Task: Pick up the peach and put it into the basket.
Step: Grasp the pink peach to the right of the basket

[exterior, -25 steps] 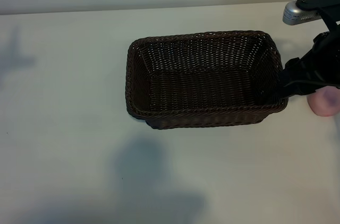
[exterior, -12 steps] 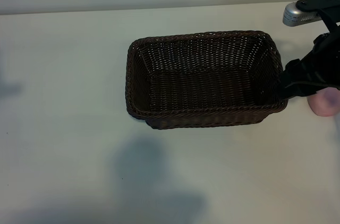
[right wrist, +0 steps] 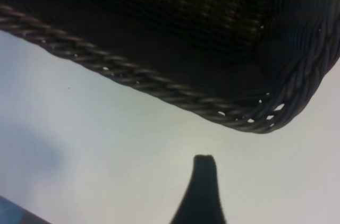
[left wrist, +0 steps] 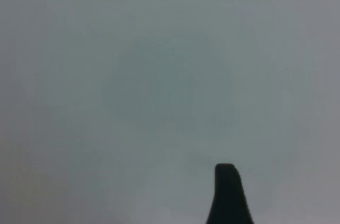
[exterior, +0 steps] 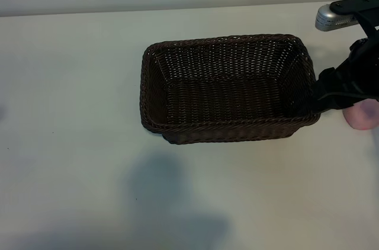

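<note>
The dark brown woven basket (exterior: pixel 228 87) stands empty in the middle of the table. The pale pink peach (exterior: pixel 360 118) lies on the table just past the basket's right end, partly hidden under my right arm. My right gripper (exterior: pixel 323 95) hovers beside the basket's right rim. In the right wrist view one dark finger (right wrist: pixel 203 181) shows over bare table near the basket's braided corner (right wrist: pixel 276 112), with nothing held; the peach is out of that view. The left wrist view shows only one finger (left wrist: pixel 227 195) against a blank grey surface, and that arm is outside the exterior view.
A silver-grey part of the right arm (exterior: pixel 331 18) sits at the far right, near the table's back edge. Pale table surface (exterior: pixel 77 143) lies to the left of the basket and in front of it.
The right arm has shifted slightly over the peach, covering more of it. A shadow at the table's left edge has slid out of view. The basket has not moved.
</note>
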